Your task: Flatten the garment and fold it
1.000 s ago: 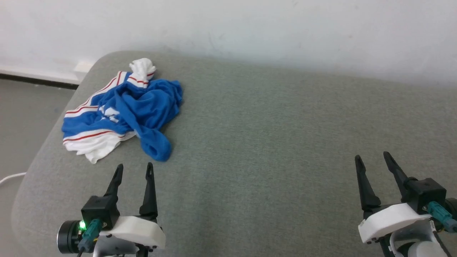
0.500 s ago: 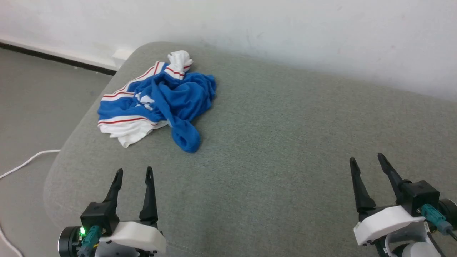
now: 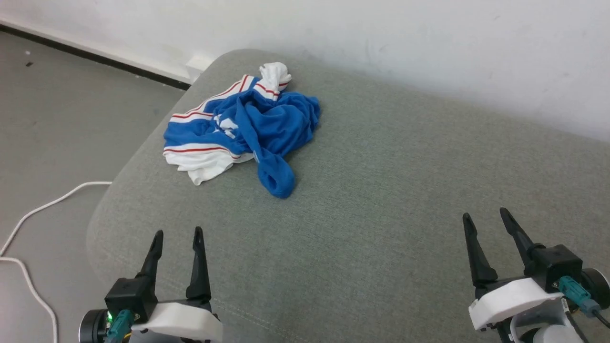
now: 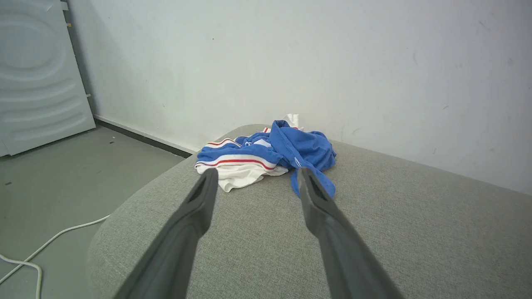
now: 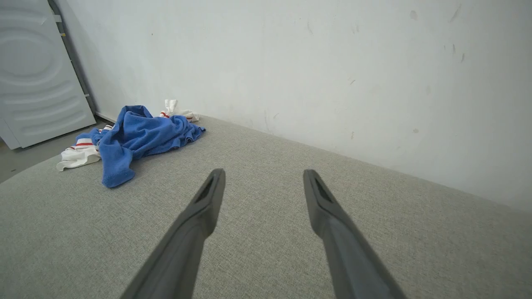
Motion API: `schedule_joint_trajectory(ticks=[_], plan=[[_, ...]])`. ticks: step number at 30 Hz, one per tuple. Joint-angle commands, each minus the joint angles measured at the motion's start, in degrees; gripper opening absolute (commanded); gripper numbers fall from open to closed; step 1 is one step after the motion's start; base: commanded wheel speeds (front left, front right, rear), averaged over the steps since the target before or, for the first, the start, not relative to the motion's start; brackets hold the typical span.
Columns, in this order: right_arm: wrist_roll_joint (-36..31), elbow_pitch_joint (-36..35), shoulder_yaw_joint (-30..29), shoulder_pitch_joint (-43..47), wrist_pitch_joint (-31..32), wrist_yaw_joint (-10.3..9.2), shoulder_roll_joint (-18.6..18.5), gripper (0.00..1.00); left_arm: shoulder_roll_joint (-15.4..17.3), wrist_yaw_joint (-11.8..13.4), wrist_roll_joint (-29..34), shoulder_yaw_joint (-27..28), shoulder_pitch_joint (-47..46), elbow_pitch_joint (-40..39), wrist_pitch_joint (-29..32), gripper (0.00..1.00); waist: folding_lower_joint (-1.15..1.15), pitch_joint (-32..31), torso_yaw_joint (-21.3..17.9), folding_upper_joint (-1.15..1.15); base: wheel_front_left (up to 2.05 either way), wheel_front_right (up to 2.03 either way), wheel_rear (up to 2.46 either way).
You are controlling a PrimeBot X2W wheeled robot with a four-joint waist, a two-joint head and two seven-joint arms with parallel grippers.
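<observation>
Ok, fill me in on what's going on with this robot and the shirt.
A two-armed robot is set to flatten and fold a blue and white jersey, which lies crumpled near the far left corner of a grey cushioned surface. Nothing holds it. The left gripper and right gripper both hover open and empty over the near side, the left one closer to the jersey.

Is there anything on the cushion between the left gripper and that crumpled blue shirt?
Nothing visible does. Just grey cushion lies between the open left gripper and the garment, crumpled near the far left corner.
</observation>
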Motion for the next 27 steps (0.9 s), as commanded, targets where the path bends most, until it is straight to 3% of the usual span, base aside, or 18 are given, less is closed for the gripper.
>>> schedule_joint_trajectory(ticks=[1,27], plan=[[0.3,0.2,-0.1,-0.7,-0.5,-0.08,0.1,1.0,-0.2,0.4,-0.5,-0.4,0.8,-0.3,-0.5,1.0,0.0,0.3,0.7,0.0,0.0,0.0,0.0],[-0.4,1.9,-2.2,-0.7,-3.6,-0.11,0.2,1.0,-0.3,1.9,-3.4,-2.5,1.6,-0.3,-3.7,1.0,0.0,1.4,8.0,0.0,0.0,0.0,0.0]])
